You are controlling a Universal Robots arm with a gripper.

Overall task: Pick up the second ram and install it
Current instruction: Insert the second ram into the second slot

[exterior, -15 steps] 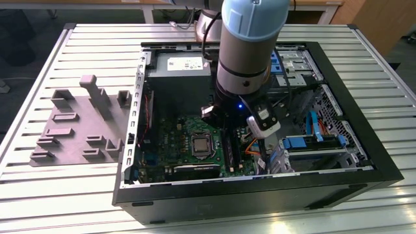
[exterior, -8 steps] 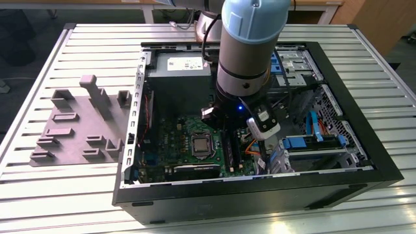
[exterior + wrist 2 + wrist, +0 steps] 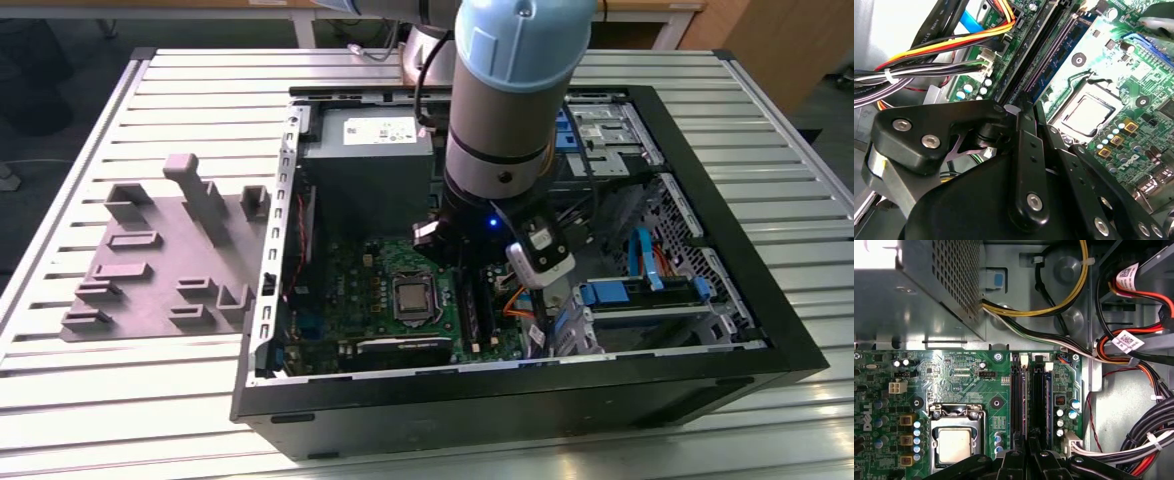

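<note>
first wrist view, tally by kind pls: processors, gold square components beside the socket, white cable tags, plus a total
processor: 1
gold square components: 3
white cable tags: 2
total: 6

Grey fixture plate [image 3: 160,255] beside computer case [image 3: 747,330]
</note>
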